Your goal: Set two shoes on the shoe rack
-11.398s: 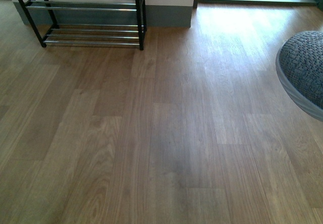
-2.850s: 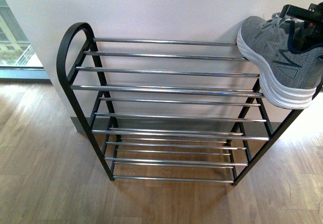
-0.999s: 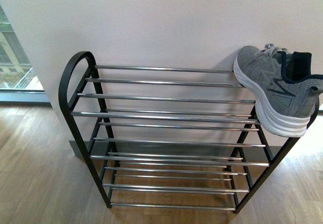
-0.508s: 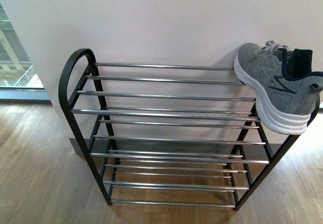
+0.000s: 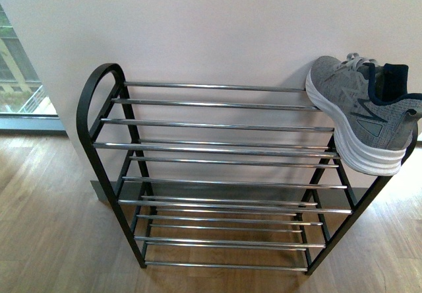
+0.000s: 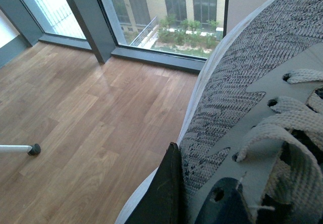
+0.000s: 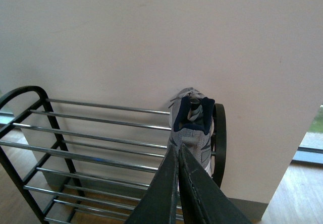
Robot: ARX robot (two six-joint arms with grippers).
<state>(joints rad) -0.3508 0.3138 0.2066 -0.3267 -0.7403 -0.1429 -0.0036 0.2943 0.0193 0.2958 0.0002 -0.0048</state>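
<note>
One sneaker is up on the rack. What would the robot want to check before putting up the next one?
1. First sneaker lies on the shoe rack's top tier, at the right end: ok.
2. Bare rods to its left for another shoe: ok.
3. Right gripper clear of that sneaker, fingers together, empty: ok.
4. Second sneaker in the left gripper, a finger on each side of its upper: ok.
5. Left gripper's place relative to the rack: cannot tell, it is absent from the front view.

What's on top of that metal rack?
One grey sneaker sits on the shoe rack, at the right end of its top rods, toe toward the wall. Its sole hides the rods beneath.
</note>
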